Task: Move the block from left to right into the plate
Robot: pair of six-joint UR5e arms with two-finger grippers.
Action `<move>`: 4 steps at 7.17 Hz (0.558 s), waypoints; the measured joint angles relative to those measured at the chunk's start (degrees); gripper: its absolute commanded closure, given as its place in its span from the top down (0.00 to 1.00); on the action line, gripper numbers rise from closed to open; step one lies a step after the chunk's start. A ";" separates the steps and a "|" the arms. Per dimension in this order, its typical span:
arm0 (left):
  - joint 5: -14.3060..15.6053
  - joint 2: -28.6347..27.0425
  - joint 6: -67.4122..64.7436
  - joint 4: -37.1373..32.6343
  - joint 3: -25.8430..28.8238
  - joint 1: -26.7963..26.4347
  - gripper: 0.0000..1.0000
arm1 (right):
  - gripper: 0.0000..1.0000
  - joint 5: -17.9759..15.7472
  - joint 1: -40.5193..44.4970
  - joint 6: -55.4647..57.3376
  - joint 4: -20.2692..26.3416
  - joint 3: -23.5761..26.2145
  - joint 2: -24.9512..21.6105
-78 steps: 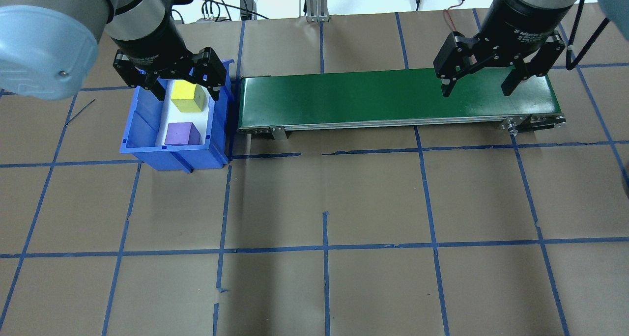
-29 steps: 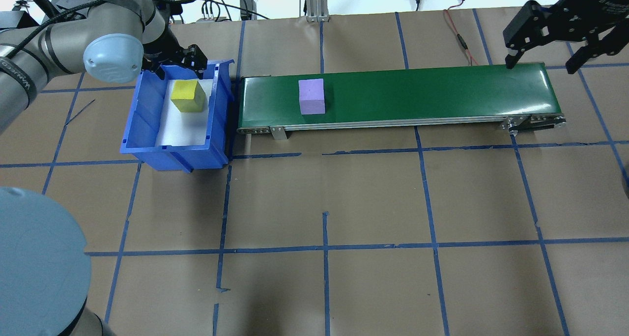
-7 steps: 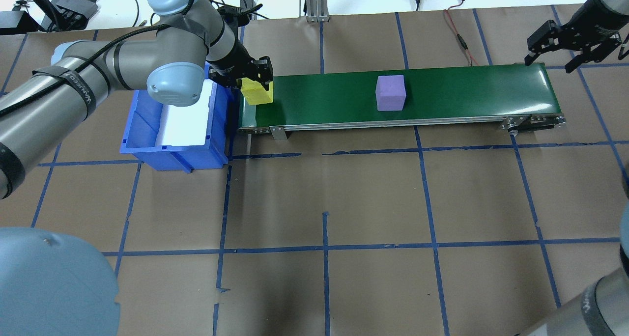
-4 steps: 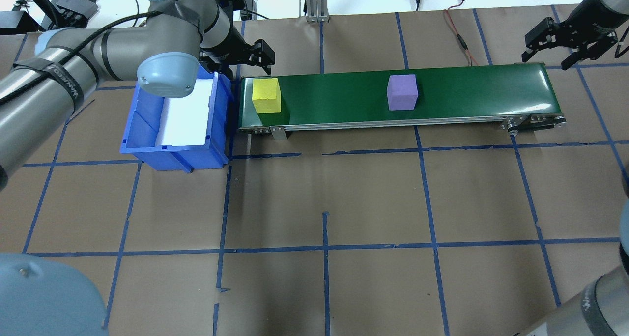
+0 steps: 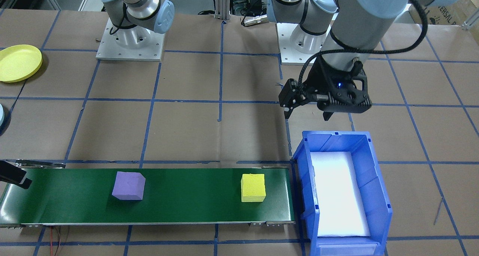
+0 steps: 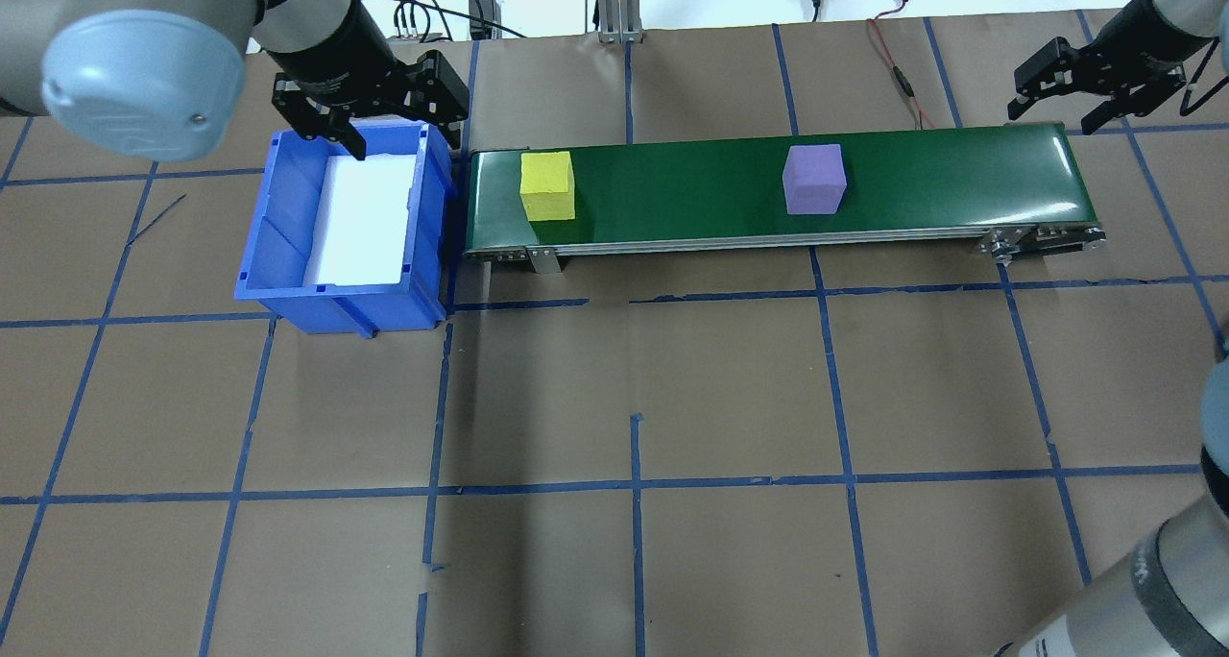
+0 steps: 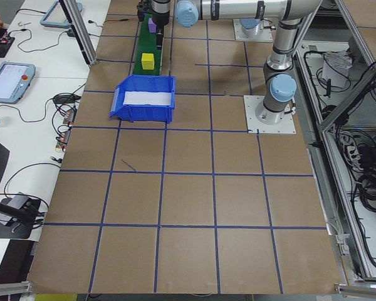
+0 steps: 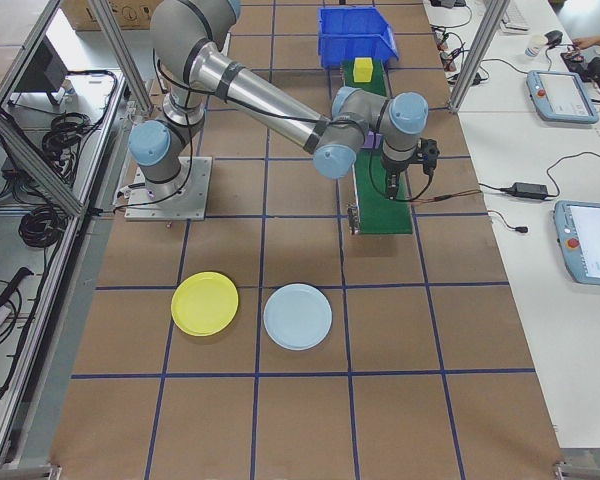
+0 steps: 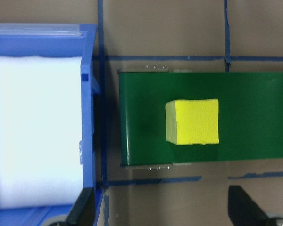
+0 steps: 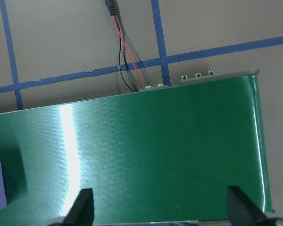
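Note:
A yellow block [image 6: 547,185] [image 9: 193,122] lies on the green conveyor belt [image 6: 912,172] near its bin end. A purple block [image 6: 814,180] [image 5: 128,185] rides further along, past the belt's middle. My left gripper [image 6: 389,119] [image 5: 307,113] hangs open and empty above the far rim of the blue bin [image 6: 288,244]. At the belt's other end my right gripper [image 6: 1053,119] is open with nothing between its fingers. The yellow plate [image 5: 18,62] [image 8: 205,303] lies on the table on my right side, away from the belt.
The blue bin [image 5: 374,188] holds only its white liner. A light blue plate [image 8: 298,316] lies beside the yellow one. Red and black wires [image 10: 125,56] run to the belt's right end. Tablets and cables sit on side tables beyond the work area.
My left gripper let go of the yellow block on the belt and pulled back left over the bin. Both blocks have drifted right along the belt. The right gripper moved down and to the right.

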 measured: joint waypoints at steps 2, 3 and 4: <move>1.31 2.25 -0.26 -6.32 -0.19 0.26 1.00 | 1.00 1.10 -0.02 -0.64 -0.64 0.35 0.40; 1.78 2.72 -0.36 -7.88 -0.20 0.48 1.00 | 1.00 1.85 -0.02 -0.88 -0.80 0.74 0.55; 1.98 3.18 -0.40 -9.24 -0.30 1.25 1.00 | 1.00 2.26 -0.02 -1.01 -0.90 1.27 0.68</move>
